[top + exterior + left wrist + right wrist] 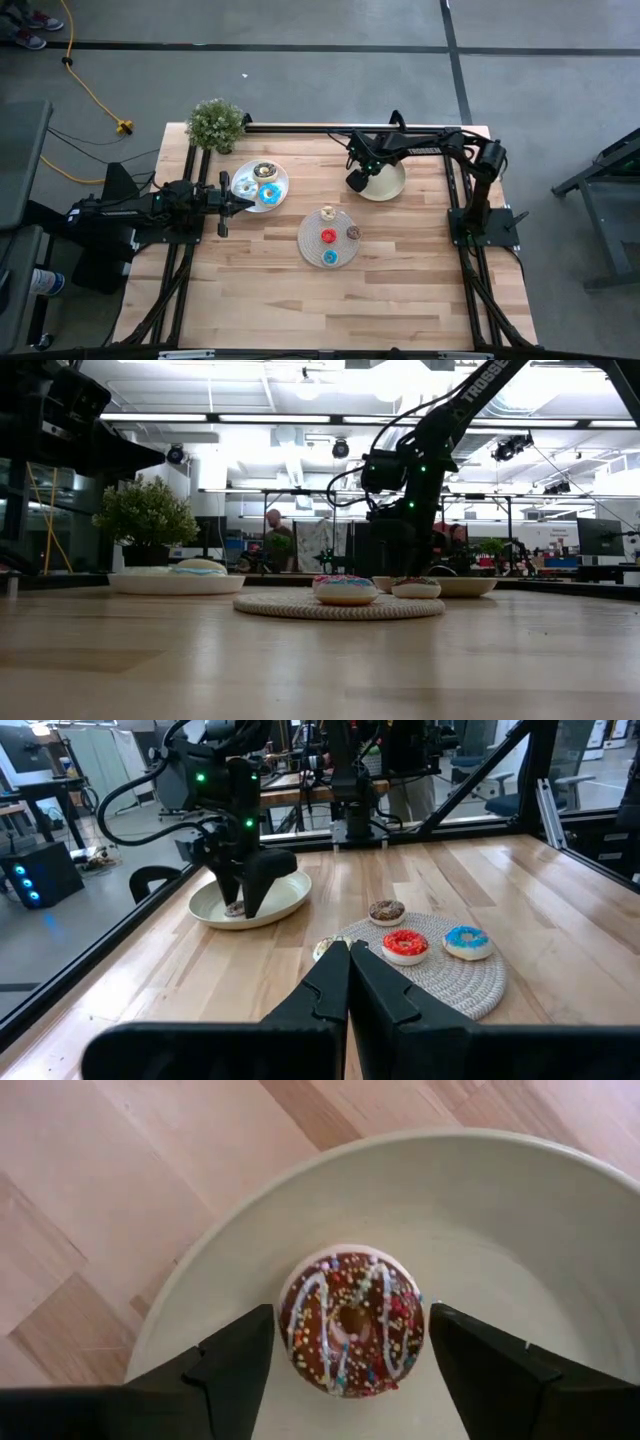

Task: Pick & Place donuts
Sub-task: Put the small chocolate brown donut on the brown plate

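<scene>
My right gripper (350, 1365) is open, pointing down into the yellow-green plate (390, 186). Its fingers stand close on either side of the dark brown sprinkled donut (352, 1322), which lies flat on the plate. My left gripper (346, 958) is shut and holds nothing, at the left beside the white plate (281, 180), where a blue-iced donut (268, 194) and a white-iced donut (264, 171) lie. The red (328, 236), brown (353, 232), blue (330, 258) and cream (327, 213) minis rest on the round grey mat (311, 245).
A small potted plant (216, 124) stands at the table's far left corner. A dark rail (300, 128) runs along the far edge. Bare wood stretches across the near half of the table (330, 310). A person (273, 525) stands in the room beyond.
</scene>
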